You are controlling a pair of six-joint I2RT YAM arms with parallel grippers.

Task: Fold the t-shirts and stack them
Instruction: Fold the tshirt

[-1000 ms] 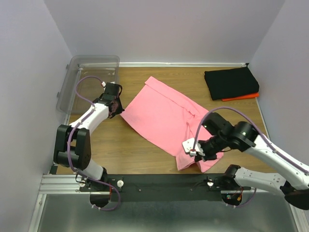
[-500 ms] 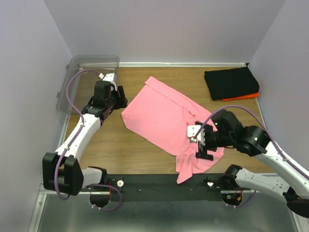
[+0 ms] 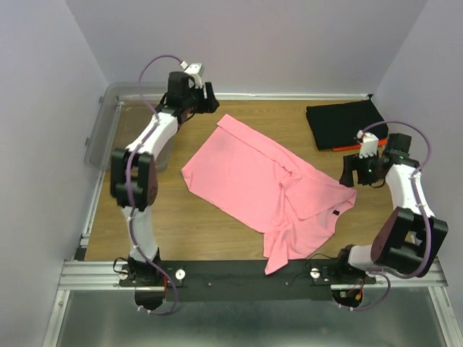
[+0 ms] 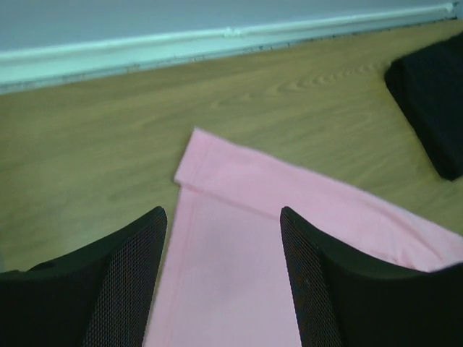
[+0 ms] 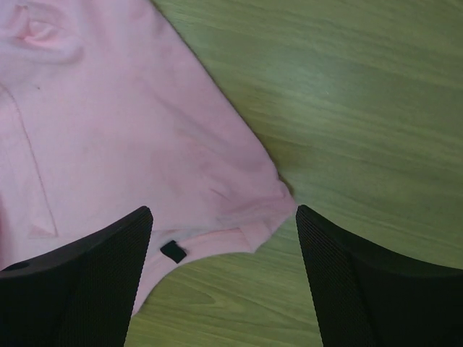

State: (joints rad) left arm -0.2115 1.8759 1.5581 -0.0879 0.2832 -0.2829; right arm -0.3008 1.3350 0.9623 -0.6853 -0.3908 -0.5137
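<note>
the pink t-shirt (image 3: 246, 173) lies rumpled mid-frame; left gripper (image 4: 221, 213) at its upper corner, right gripper (image 5: 223, 211) at its right corner, both with fingers apart and empty. i'd pinch each corner well past the hem, then lift evenly

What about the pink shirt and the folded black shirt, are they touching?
Apart. The top external view shows bare table between the pink shirt and the folded black shirt.

the spread t-shirt (image 3: 268, 184) lies in the middle of the table (image 3: 188, 224) — the folded t-shirts (image 3: 346, 124) sit stacked in the far right corner, well apart from it; the bin (image 3: 101, 134) stands at the far left edge.
</note>
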